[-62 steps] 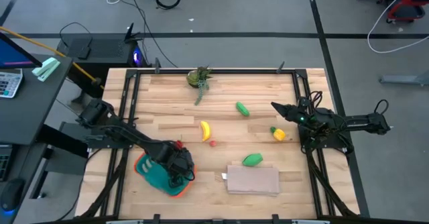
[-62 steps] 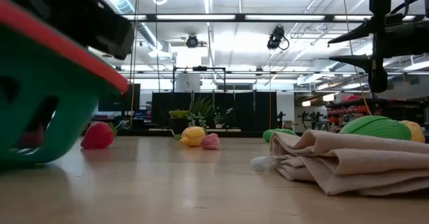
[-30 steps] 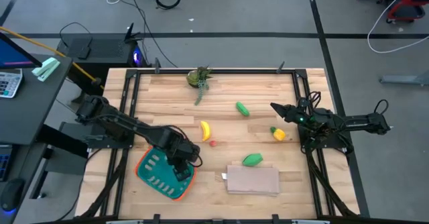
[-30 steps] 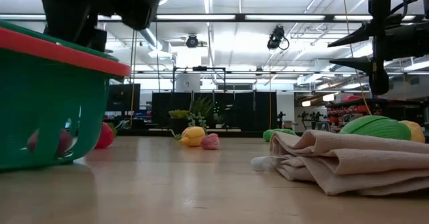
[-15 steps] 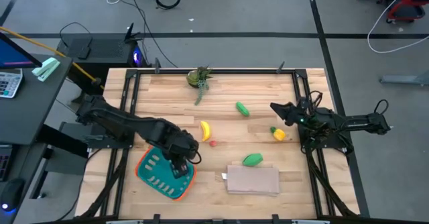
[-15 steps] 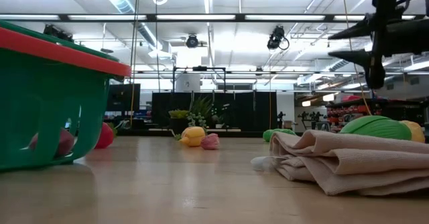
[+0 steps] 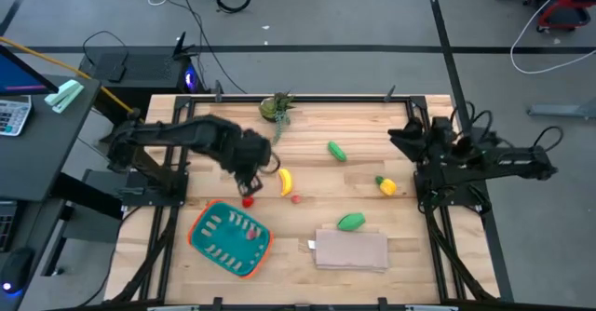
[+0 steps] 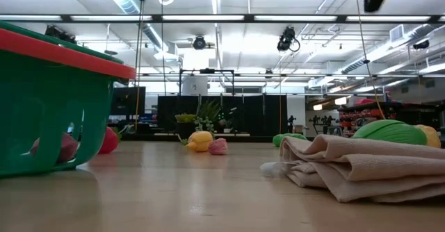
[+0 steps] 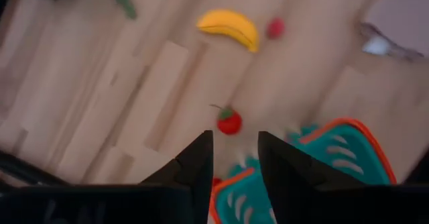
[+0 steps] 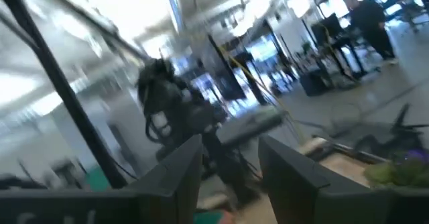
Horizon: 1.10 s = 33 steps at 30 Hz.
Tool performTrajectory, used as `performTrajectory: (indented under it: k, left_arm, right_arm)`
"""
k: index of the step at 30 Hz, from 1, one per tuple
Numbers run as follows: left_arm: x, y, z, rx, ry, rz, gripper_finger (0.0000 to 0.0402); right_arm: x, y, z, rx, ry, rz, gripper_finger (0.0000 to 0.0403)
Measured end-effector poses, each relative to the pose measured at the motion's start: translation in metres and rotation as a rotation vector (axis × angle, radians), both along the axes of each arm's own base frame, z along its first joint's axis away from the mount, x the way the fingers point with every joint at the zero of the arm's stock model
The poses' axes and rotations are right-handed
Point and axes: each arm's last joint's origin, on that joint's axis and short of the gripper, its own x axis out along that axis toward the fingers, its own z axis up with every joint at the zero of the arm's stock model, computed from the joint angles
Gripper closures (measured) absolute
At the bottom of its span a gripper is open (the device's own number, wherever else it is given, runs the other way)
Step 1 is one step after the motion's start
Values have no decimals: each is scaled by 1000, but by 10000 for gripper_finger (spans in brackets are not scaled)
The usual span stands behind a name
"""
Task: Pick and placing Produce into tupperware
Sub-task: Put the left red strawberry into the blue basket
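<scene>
One target: the small red toy fruit with a green stalk (image 9: 229, 121), on the wood just beside the teal orange-rimmed tupperware (image 7: 203, 237).
Left gripper (image 9: 234, 158): parted, empty, directly above it; nearer arm.
Right gripper (image 10: 226, 160): parted, empty, well apart.

My tray (image 7: 216, 241) is teal with an orange rim and pale stripes on its floor. I see a yellow banana (image 7: 285, 181), two small red fruits (image 7: 248, 201), two green pieces (image 7: 337, 150), a yellow piece with a green top (image 7: 386, 186), and a beige cloth (image 7: 352, 250) on the pale wooden table (image 7: 363, 125). My fingers (image 9: 194, 167) are black.
</scene>
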Motion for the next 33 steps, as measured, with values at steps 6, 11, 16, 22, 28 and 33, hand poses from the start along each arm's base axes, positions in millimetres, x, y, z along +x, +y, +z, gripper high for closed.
performTrajectory:
  k: [6, 11, 16, 22, 28, 33]
  left_arm:
    - [5, 37, -8, 2, 7, 105, 270]
    - [8, 52, -12, -55, -15, 134, 271]
    - [7, 55, -20, -144, 14, 184, 272]
    - [6, 48, -53, -179, 138, 175, 265]
    - [-1, 37, -99, -196, 302, 110, 271]
    - [-10, 44, -119, -201, 389, 121, 282]
  right_arm:
    - [56, 1, 41, -76, 316, -65, 247]
    - [107, 3, 42, 18, 559, -84, 247]
    - [145, 4, 38, 134, 691, -111, 247]
    - [175, -4, 38, 130, 745, -160, 247]
    - [183, -14, 37, 142, 754, -193, 247]
    - [182, -19, 36, 147, 769, -208, 247]
